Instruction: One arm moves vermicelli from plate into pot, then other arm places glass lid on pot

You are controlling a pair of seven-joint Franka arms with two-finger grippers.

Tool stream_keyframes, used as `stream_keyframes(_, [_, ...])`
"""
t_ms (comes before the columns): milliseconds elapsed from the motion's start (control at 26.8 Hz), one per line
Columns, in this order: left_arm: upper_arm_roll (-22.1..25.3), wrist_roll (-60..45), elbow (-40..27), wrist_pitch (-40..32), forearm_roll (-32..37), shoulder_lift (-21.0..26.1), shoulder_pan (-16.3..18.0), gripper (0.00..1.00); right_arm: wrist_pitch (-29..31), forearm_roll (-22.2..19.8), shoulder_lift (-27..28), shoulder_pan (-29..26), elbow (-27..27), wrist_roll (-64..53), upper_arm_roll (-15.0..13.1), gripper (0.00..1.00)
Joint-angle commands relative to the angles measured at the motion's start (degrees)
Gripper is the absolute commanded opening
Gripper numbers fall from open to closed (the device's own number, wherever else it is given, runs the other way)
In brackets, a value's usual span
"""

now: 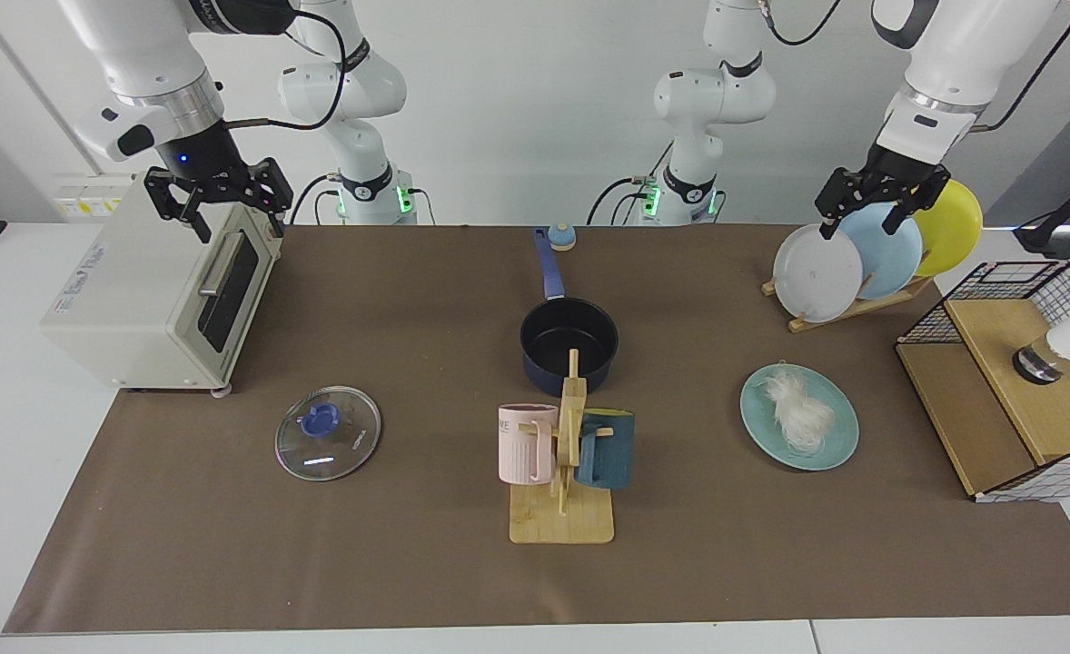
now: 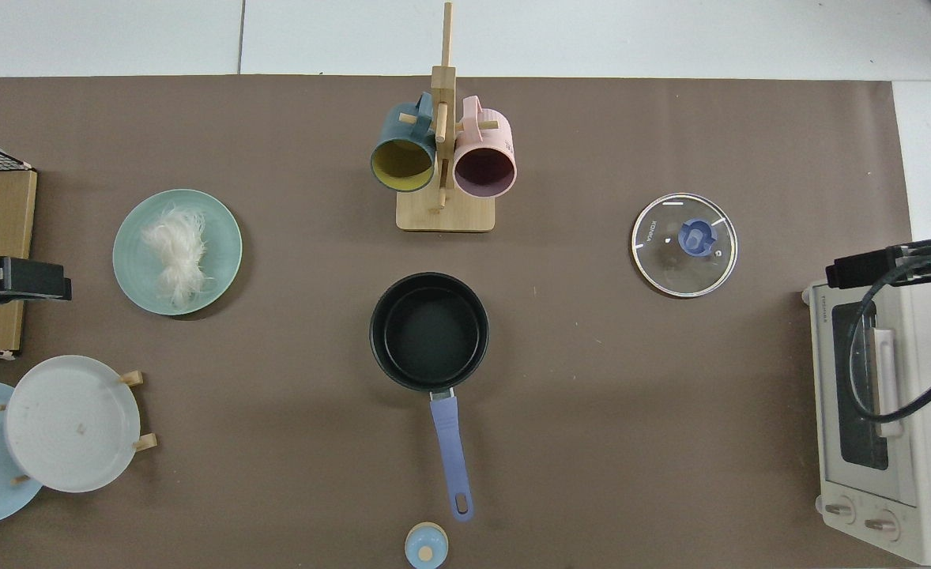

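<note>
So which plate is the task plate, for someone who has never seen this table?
Start at the wooden mug rack on the brown mat. The plate lies flat between it and the wire basket. Unlike the racked plates, it is teal and holds white vermicelli.
</note>
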Motion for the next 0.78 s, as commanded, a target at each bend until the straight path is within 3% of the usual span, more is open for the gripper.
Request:
stream_keyframes(0, [0.12,-0.31,-0.09,-0.86,0.72,-0.35,-0.38,1.0,-0.01,0.45,-1.28,0.17,-1.18,-1.2,-0.03,1.0])
stream_keyframes(299, [0.03,0.39,-0.71,0.55,0.46,-0.18,0.15,1.0,-0.19,-0.16,-1.45,0.17,-0.74,-1.47,-0.38,1.0])
stream_keyframes(523, [1.18,0.3,-2.2,7.04,0.37,1.14,1.37,1.0,-0.01,-0.78,-1.36,0.08,-0.65,-1.38,-0.38,1.0])
stream_keyframes(747, [1.35,-0.31,-2.46,12.67,0.37,7.46,1.64,1.0,0.51,-0.69,0.92,-0.27,-0.04,-1.2,-0.38,1.0])
